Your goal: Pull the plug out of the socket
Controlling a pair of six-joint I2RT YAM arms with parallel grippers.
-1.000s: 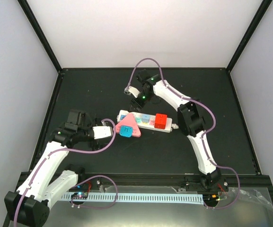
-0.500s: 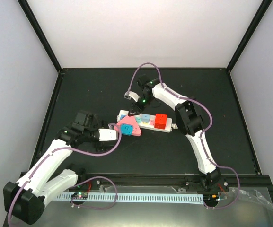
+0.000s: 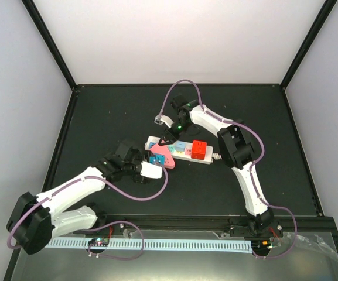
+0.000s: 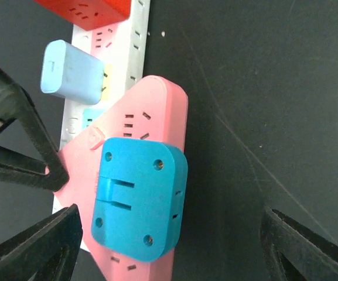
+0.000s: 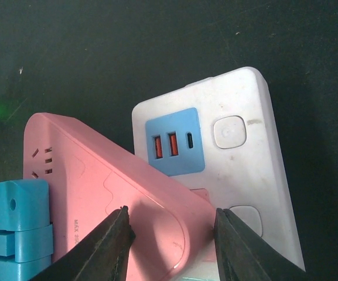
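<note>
Left gripper (image 4: 169, 249): I see jaws wide apart, flanking the rounded blue plastic plug (image 4: 138, 199).
Right gripper (image 5: 171, 234): fingers straddle the pink triangular plastic adapter (image 5: 98, 170); whether they grip it, I cannot tell.
Writing: "MAX" on the adapter's side, the rest too small.
Socket: long white plastic power strip (image 5: 245, 152), under the adapter.

Setting: lab-type robot test booth. White panel walls (image 3: 180, 35) in black frame posts (image 3: 50, 47) are enclosing a black table (image 3: 116, 111). Left arm (image 3: 69, 190) and right arm (image 3: 248, 175) are standing bolted at its near edge. Slotted cable duct (image 3: 186, 244) is running along the front.
</note>
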